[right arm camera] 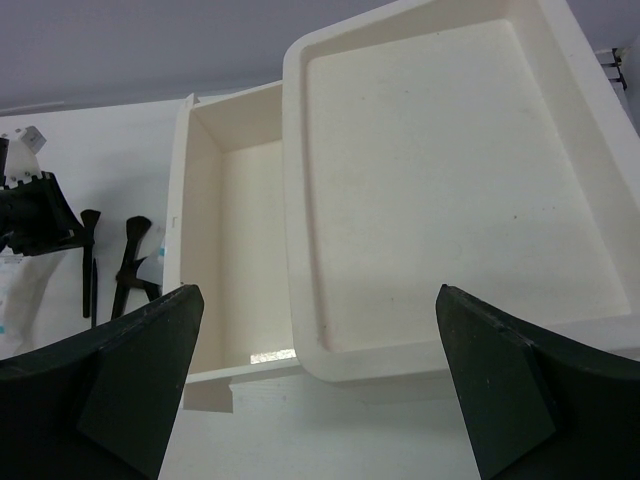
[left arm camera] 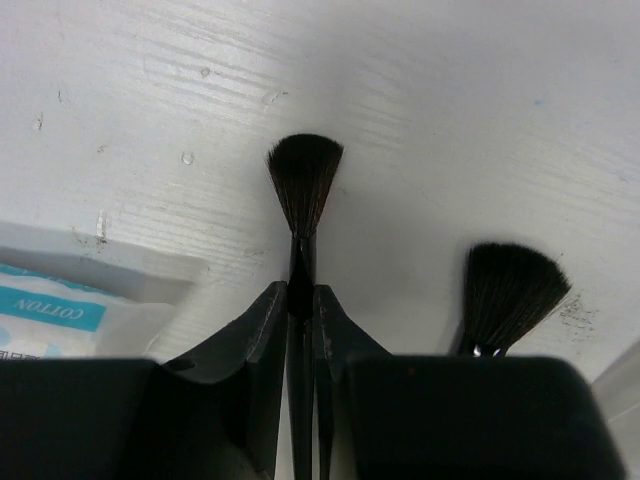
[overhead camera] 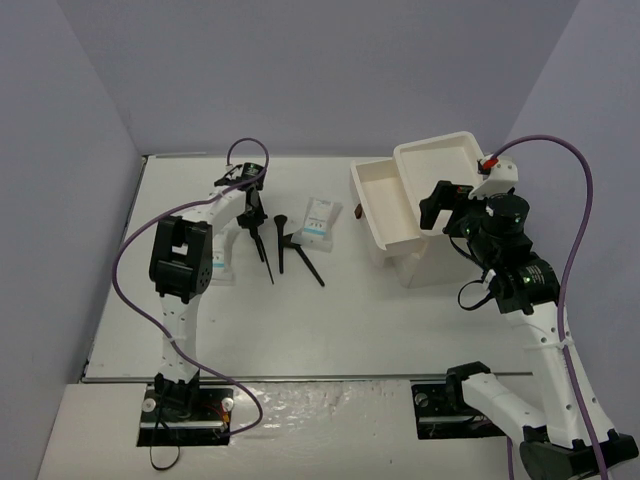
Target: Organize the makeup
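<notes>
One brush (left arm camera: 304,180), thin, black, bristles fanned, sits clamped in my left gripper (left arm camera: 301,300) low over the table (left arm camera: 450,90). Other brushes (overhead camera: 283,245) and a packet (overhead camera: 320,217) lie loose nearby. Tray (right arm camera: 440,180) and drawer (right arm camera: 245,260) of the box (overhead camera: 422,264) empty: sorting barely begun. My right gripper (right arm camera: 320,400) gapes, holding nothing.

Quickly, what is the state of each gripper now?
Left gripper: closed on the thin black brush with dark bristles.
Right gripper: open, holding nothing.
</notes>
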Robot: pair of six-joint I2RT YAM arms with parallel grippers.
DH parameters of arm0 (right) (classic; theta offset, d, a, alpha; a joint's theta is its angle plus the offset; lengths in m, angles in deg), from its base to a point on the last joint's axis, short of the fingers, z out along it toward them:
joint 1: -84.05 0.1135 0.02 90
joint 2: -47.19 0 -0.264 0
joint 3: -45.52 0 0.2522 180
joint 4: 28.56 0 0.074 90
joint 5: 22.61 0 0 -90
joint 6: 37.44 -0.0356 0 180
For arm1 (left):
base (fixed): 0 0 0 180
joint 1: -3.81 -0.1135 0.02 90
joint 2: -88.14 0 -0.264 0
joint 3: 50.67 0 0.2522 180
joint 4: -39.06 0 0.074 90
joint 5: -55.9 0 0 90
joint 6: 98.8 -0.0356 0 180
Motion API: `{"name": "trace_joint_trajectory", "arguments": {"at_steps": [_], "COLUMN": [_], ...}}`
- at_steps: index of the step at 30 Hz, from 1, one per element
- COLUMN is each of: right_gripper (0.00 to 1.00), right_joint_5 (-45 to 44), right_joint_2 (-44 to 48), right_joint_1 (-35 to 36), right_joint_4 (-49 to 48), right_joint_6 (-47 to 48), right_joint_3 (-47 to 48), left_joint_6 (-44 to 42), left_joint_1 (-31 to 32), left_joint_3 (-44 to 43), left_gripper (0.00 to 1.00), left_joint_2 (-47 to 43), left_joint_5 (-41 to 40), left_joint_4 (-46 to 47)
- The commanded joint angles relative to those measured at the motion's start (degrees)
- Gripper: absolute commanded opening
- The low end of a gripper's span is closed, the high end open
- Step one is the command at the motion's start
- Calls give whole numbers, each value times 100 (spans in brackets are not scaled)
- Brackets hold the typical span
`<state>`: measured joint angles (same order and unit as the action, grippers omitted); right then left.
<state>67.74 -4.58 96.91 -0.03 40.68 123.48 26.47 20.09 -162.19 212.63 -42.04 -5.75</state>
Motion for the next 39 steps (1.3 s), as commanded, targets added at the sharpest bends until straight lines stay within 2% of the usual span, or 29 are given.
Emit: {"name": "trace_joint_trajectory", "arguments": {"at_steps": [1,4,9,11,15,22,29,33,34,39], "right_gripper": [100,100,100,100,100,100,100,100,100,100], "right_joint_5": [-139,-149,-105,-97,-97,-299,-302,-329,-348,-359], "right_joint_2": [59,99,185,230,344,641,779,854,860,869], "right_joint_1": [58,58,59,59,61,58,58,58,58,58], "right_joint_4": [-436,-431,-431,-431,-431,-431,-364,-288,-275,-237], "right_joint_6": [63,35,-27,-62,-151,-297,-277,-225,-212,-174], "right_joint_3": [-4,-3,30,23,22,-39,-22,-40,-47,-66], "left_joint_6": [12,90,779,1305,1843,2754,2935,3232,3232,3144], "left_joint_1": [-81,-69,49,171,758,1798,2239,2329,2343,2407], "left_joint_3": [-212,-32,724,1103,1121,567,-547,-878,-943,-1166], "left_gripper": [0,0,0,0,0,0,1,2,4,38], "left_joint_2": [-289,-766,-2073,-2641,-3191,-2896,-1897,-1509,-1470,-1361], "left_joint_5": [-33,178,1138,1536,1681,1524,1234,1266,1253,1356], "left_joint_4": [-78,150,1209,1881,2524,3453,3419,3623,3572,3449]}}
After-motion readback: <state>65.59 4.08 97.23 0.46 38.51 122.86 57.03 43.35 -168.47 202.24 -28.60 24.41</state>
